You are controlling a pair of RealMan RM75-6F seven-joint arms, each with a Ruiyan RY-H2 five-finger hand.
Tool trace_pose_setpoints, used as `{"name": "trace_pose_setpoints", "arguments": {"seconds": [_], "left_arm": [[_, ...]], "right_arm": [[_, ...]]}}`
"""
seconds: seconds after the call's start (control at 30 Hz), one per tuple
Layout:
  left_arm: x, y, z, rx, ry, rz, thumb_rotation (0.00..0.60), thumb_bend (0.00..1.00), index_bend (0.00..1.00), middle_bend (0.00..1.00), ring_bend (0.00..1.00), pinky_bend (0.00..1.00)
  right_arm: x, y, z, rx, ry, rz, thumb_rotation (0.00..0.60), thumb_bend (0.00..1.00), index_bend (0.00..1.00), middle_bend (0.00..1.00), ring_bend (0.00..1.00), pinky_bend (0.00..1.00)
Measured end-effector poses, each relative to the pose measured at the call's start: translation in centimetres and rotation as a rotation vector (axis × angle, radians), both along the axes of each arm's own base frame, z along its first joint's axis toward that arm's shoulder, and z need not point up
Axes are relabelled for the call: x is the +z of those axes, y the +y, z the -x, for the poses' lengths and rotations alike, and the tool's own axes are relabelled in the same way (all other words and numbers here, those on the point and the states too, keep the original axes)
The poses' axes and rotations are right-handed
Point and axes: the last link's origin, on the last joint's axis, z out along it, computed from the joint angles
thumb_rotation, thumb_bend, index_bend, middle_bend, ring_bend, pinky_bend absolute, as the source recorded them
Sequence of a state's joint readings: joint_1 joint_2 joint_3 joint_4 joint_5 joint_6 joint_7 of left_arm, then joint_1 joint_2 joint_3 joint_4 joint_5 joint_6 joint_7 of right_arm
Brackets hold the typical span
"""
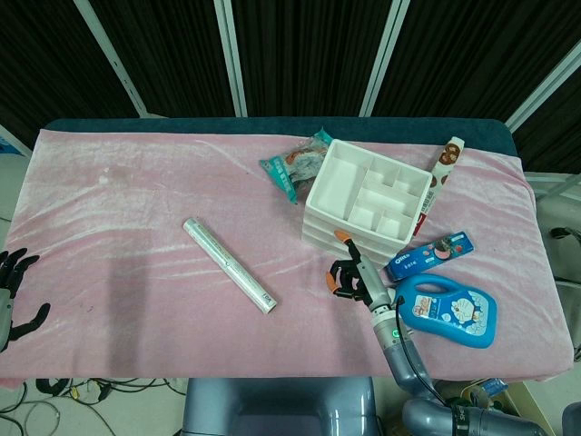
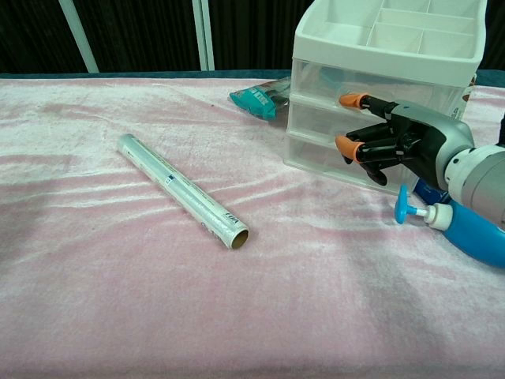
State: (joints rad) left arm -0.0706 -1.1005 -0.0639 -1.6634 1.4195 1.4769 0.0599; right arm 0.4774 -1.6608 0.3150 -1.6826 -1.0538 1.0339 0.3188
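Note:
My right hand hovers low over the pink cloth just in front of the white drawer organizer. In the chest view the right hand holds nothing; its orange-tipped fingers point left, apart, close to the organizer's lower drawers. A blue pump bottle lies right beside its wrist, the teal pump head just below the hand. My left hand is over the table's left edge, dark fingers spread and empty. A silver roll lies diagonally mid-table, also visible in the chest view.
A teal snack bag lies behind the organizer's left corner, seen too in the chest view. A blue biscuit pack rests between organizer and bottle. A long patterned snack pack lies at the organizer's far right. Pink cloth covers the table.

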Motion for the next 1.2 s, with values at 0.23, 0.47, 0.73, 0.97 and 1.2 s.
{"name": "trace_pose_setpoints", "arguments": {"seconds": [0.23,0.47,0.73,0.97,1.2], "left_arm": [[0.1,-0.1,-0.03,-0.003,0.003,-0.004,0.6,0.3,0.16,0.09,0.02,0.01],[0.09,-0.02,0.05,-0.002,0.008,-0.003,0.6,0.3,0.16,0.09,0.02,0.01],[0.13,-0.08,-0.01,-0.005,0.008,-0.004,0.6,0.3,0.16,0.09,0.02,0.01],[0.23,-0.27,-0.04,-0.006,0.011,-0.009,0.6,0.3,0.16,0.09,0.02,0.01],[0.17,-0.18,0.01,-0.001,0.011,-0.009,0.6,0.3,0.16,0.09,0.02,0.01]], "right_arm": [[-0.24,0.05,-0.13,0.002,-0.003,-0.007,0.6,0.41,0.0,0.69,0.79,0.8],[-0.38,0.06,-0.2,0.009,0.023,0.019,0.6,0.42,0.0,0.69,0.79,0.8],[-0.2,-0.1,-0.22,0.004,0.009,0.004,0.6,0.42,0.0,0.69,0.79,0.8],[-0.27,0.04,-0.21,0.005,0.002,-0.012,0.6,0.42,0.0,0.69,0.79,0.8],[-0.33,-0.07,-0.24,0.011,-0.003,-0.019,0.6,0.42,0.0,0.69,0.79,0.8]]}}
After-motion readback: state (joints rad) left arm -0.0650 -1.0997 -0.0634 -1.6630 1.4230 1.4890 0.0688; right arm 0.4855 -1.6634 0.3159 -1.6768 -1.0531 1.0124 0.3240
